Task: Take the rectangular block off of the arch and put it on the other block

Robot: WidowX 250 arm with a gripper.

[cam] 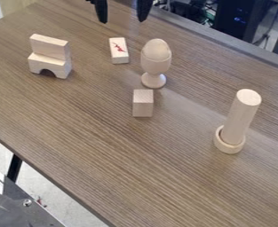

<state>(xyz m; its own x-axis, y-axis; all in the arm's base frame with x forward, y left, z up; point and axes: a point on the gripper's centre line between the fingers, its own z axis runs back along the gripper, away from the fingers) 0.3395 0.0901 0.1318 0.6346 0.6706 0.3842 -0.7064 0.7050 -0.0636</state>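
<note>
- Below and to the left of the pincer (122, 11) in the camera view, the rectangular block (49, 46) sits on edge along the top of the arch (50, 65), so a low or sideways touch could tip it or drag the arch across the table (182, 177).
- The pincer hangs at the view's top edge, its two fingers wide apart and nothing between them; if they come down too deep, they could close on the arch as well and lift both.
- Nearly straight below the pincer lies the flat block with a red mark (119, 50); further below stands the small upright block (143, 104). Either could be "the other block", so a wrong choice is a real risk.
- The flat block looks the broader seat; on the small one's narrow top, an off-centre release would probably let the rectangular block topple.
- Just beside the flat block, below and to the right of the pincer, the egg-shaped piece (157, 49) rests in the cup (155, 65). A spread finger swinging that way could knock it over.
- The cylinder (242, 113) in its ring (229, 142), lower right of the pincer, seems out of harm's way.
</note>
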